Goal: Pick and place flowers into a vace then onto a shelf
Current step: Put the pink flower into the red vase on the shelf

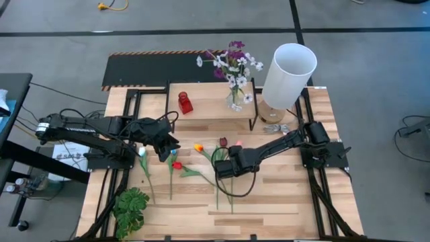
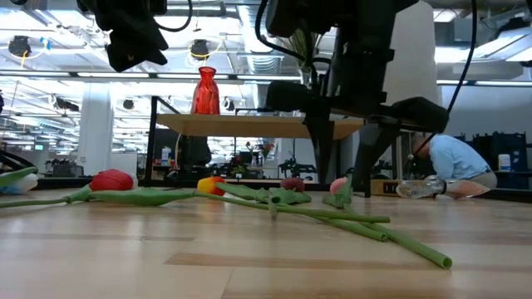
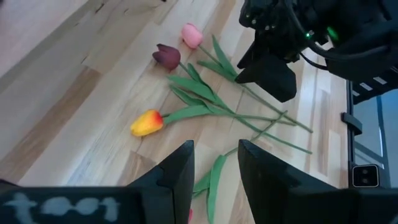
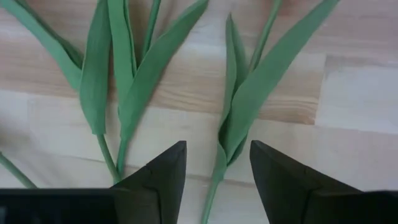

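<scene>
Six loose tulips lie on the wooden counter point(image 1: 282, 208) in front of the shelf point(image 1: 208, 102). From left to right in the high view they are a white tulip point(image 1: 142, 152), a tulip whose bloom is hidden, a red tulip point(image 1: 177, 165), an orange tulip point(image 1: 199, 147), a dark maroon tulip point(image 1: 223, 142) and a pink tulip point(image 1: 238, 143), each with its green stem trailing toward the near edge.

One bunch of purple and white blossoms point(image 1: 232, 65) stands in a clear vase point(image 1: 235, 99) on the right end of the shelf, and one small red vase point(image 1: 185, 103) stands on its left part.

One white cylinder point(image 1: 289, 74) stands at the far right of the counter, just beside the shelf. One leafy green plant point(image 1: 132, 210) lies at the near left corner.

The left pincer point(image 1: 169, 143) hangs above the counter between the white and orange tulips, its fingers point(image 3: 177, 174) apart and holding nothing.

The right pincer point(image 1: 224, 168) is low over the stems and leaves of the maroon and pink tulips; its fingers point(image 4: 163, 171) are apart, with a leafy stem on the counter showing between them.

In the low view one person crouches on the floor beyond the counter, at the right.
</scene>
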Tool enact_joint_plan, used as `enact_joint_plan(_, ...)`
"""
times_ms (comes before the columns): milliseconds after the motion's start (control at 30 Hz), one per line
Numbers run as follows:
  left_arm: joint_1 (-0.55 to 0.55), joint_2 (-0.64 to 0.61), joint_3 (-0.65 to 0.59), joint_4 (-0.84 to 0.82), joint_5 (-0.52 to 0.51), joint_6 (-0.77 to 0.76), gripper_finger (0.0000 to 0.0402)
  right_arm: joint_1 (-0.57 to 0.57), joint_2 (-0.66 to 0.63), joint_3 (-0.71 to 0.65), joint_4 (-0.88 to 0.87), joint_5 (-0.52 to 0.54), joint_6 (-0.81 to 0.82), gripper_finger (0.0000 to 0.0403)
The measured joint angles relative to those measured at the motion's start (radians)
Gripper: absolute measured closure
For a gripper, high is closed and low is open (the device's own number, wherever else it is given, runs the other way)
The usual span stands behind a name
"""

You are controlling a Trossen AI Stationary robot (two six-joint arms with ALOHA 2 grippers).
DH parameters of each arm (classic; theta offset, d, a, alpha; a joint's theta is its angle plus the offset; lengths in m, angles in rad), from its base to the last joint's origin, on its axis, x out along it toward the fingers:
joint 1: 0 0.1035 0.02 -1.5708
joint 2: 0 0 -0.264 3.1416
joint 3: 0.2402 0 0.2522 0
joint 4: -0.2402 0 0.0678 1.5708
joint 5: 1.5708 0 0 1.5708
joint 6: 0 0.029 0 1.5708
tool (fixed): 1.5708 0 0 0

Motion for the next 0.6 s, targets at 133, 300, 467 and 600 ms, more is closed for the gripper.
enact_joint_plan(133,0.000,0.000,0.000,0.000,0.000,0.000,0.0290,0.000,0.056,-0.001,-0.001,-0.040,0.001,0.0231)
enact_joint_plan(300,0.000,0.000,0.000,0.003,0.000,0.000,0.0290,0.008,0.076,0.003,0.011,-0.036,0.009,0.0232)
enact_joint_plan(467,0.000,0.000,0.000,0.004,0.000,0.000,0.0290,0.022,0.063,0.000,-0.009,0.024,0.026,0.0257)
enact_joint_plan(600,0.000,0.000,0.000,0.004,0.000,0.000,0.0290,0.022,0.063,0.000,-0.014,0.034,0.004,0.0309)
